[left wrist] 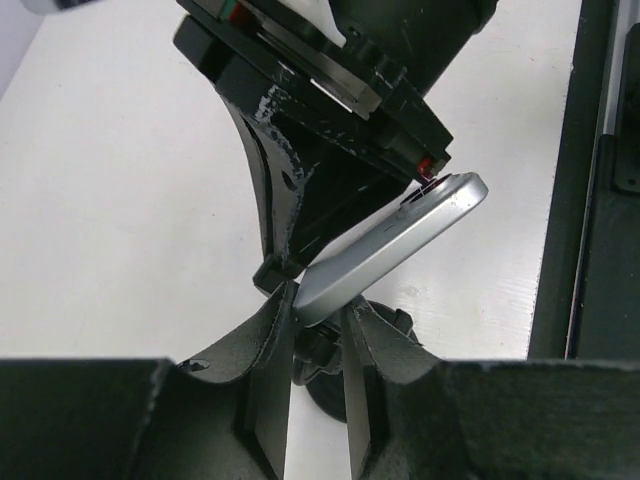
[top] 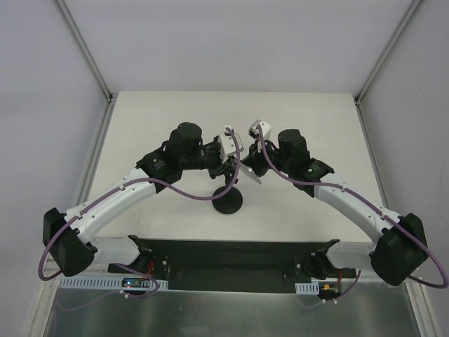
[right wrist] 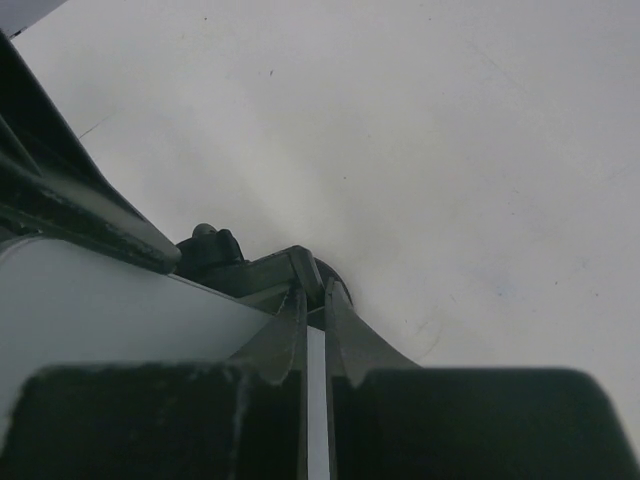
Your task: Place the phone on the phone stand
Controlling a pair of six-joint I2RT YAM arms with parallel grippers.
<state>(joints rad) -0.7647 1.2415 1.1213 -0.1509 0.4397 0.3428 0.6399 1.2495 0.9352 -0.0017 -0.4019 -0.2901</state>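
The phone (left wrist: 390,250), pale and silvery, hangs tilted above the table. My right gripper (top: 247,170) is shut beside it, and my right wrist view shows the pale back (right wrist: 100,300) beside the narrow gripper (right wrist: 315,295). The black phone stand (top: 228,202) stands on its round base at the table's middle. My left gripper (left wrist: 317,310) is shut on the phone, and the phone's lower end sits between its fingertips (left wrist: 275,320). The two grippers meet above the stand, with the left gripper (top: 228,168) on its left.
The white table (top: 161,119) lies inside grey walls with metal corner posts. A black strip (top: 231,256) runs along the near edge between the arm bases. Purple cables loop over both arms.
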